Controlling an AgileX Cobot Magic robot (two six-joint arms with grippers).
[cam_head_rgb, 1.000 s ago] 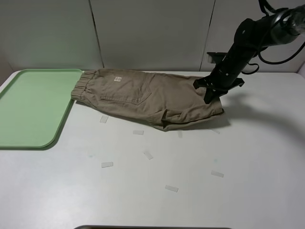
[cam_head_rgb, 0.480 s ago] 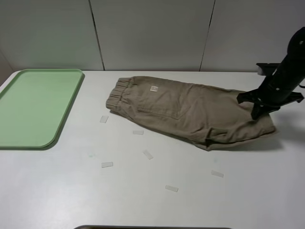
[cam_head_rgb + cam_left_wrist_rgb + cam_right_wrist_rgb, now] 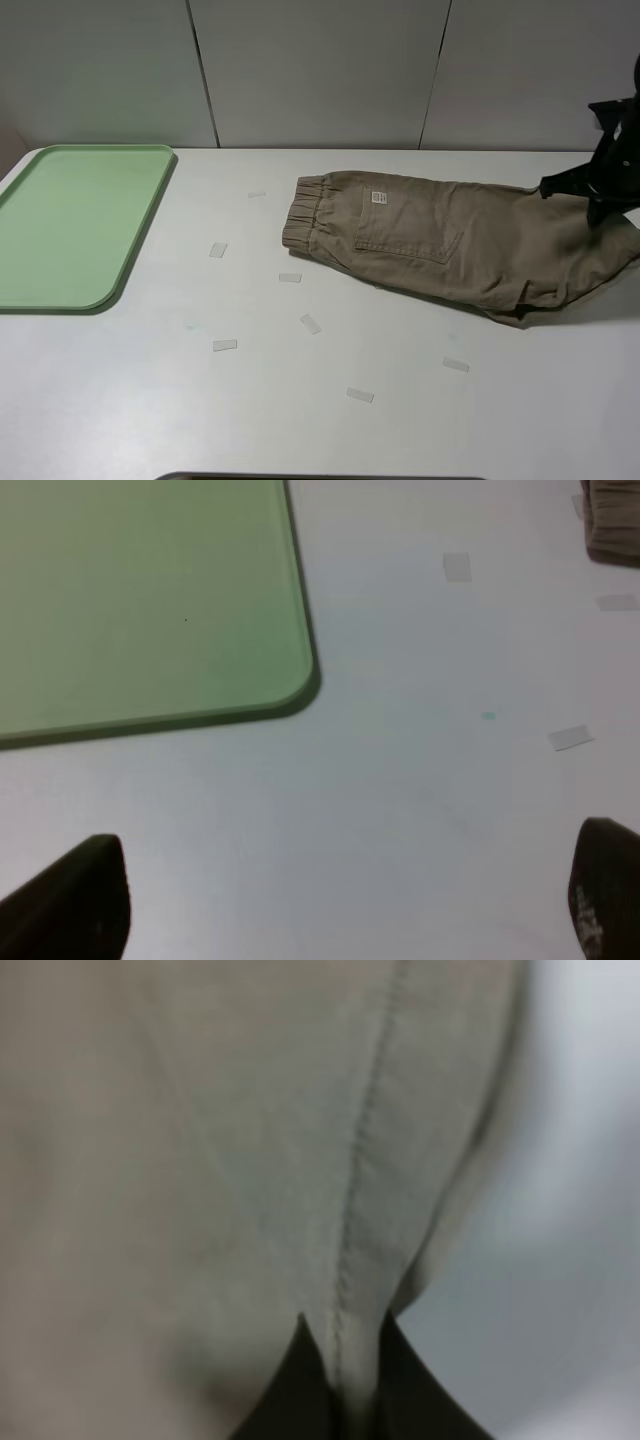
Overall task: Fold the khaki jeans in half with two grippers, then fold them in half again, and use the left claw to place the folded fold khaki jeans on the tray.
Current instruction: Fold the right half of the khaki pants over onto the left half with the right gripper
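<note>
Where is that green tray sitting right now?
In the high view the tray lies at the left side of the table, apart from the khaki jeans to its right, with small tape strips between them.

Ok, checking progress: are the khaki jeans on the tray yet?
No, the khaki jeans lie on the table, well apart from the tray.

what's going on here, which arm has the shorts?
The right gripper is shut on the leg end of the khaki jeans and has dragged them across the table to the right, away from the tray. The left gripper hangs open above the table near the tray's corner, holding nothing. The jeans are not yet on the tray.
</note>
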